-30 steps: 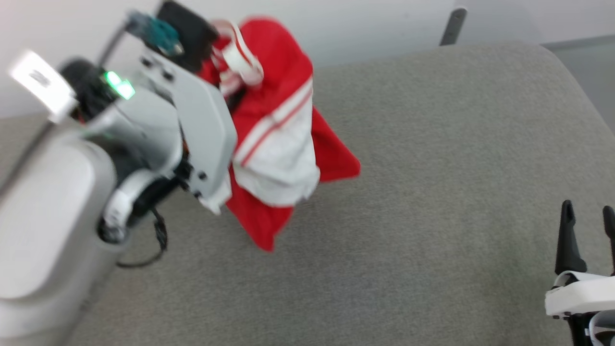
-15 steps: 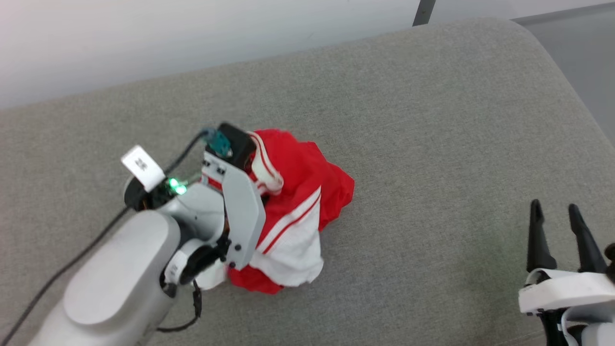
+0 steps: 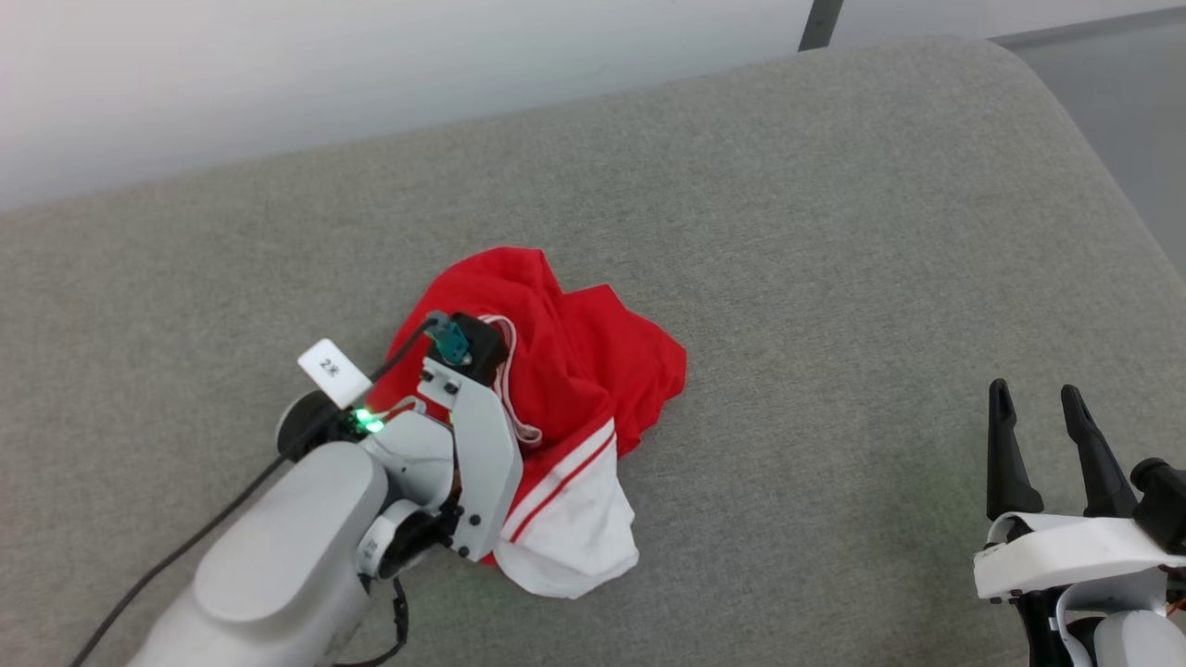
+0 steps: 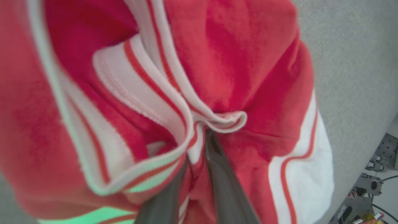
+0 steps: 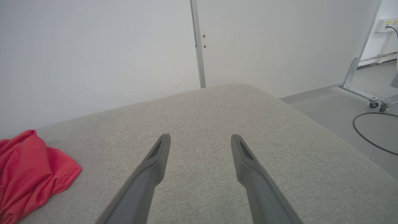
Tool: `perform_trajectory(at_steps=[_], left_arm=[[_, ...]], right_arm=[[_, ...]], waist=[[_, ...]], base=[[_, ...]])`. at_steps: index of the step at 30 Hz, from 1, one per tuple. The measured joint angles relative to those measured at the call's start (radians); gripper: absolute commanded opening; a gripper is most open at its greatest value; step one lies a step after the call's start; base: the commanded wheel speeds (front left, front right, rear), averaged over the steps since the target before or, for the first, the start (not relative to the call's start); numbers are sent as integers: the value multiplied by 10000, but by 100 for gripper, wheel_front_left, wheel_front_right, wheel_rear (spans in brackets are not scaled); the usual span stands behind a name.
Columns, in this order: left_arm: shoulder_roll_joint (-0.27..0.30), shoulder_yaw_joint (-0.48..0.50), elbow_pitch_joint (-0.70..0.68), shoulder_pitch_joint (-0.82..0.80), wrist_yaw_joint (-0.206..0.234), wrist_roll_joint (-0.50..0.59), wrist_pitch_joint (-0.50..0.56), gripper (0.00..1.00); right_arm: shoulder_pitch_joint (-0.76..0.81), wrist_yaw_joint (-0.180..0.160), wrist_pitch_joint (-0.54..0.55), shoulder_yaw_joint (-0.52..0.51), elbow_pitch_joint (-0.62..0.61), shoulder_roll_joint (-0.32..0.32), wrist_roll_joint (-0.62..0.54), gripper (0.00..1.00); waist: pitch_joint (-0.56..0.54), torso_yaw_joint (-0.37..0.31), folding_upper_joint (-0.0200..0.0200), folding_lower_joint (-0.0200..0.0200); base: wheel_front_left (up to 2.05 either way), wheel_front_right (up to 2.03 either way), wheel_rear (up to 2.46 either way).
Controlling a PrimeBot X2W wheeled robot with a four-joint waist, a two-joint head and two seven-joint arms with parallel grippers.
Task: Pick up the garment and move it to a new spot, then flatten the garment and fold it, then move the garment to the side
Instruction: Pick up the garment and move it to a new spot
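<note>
On padded surface [image 3: 834, 232], garment [image 3: 593, 371] lies bunched at 9 o'clock from the middle. Robot's left hand [image 4: 199, 149] sits on garment's 8 o'clock side, a fold between its fingers. Robot's right hand [image 3: 1035, 389] is over surface at 4 o'clock, well apart from garment. Behind surface: wall [image 3: 371, 65] at 12 o'clock, post [image 3: 820, 23] at 1 o'clock. Beyond its edge, floor [image 3: 1140, 111] at 2 o'clock.

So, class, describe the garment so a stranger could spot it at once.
Start at the wide grey cushioned surface. Left of its middle lies a crumpled heap, the garment, under the left gripper. It is bright red with a white, stripe-edged hem panel, against plain grey.
</note>
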Motion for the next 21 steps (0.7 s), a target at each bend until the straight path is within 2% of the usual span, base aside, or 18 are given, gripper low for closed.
perform_trajectory(at_steps=[2, 3, 4, 11, 21], left_arm=[[-123, -25, 265, -34, -205, -69, -146, 46], [-184, -21, 385, -40, -259, -105, -230, 88], [-219, -35, 472, -59, -343, -109, -290, 100], [-345, 128, 543, -203, -663, -566, -570, 100], [-117, 523, -311, -18, -698, -932, -1108, 100]], right_arm=[[-6, 0, 0, 0, 17, 0, -8, 100], [-6, 0, 0, 2, 25, 2, -15, 100], [-6, 0, 0, -2, 35, 2, -17, 100], [57, 0, 104, -61, -4, 2, -245, 100], [336, 0, 543, 35, -372, 2, -656, 100]], waist=[[-32, 54, 0, 0], [-55, 81, 0, 0], [-85, 111, 0, 0], [-425, 445, 0, 0], [-1143, 1214, 0, 0]], base=[[0, 0, 0], [0, 0, 0], [0, 0, 0], [0, 0, 0], [0, 0, 0]])
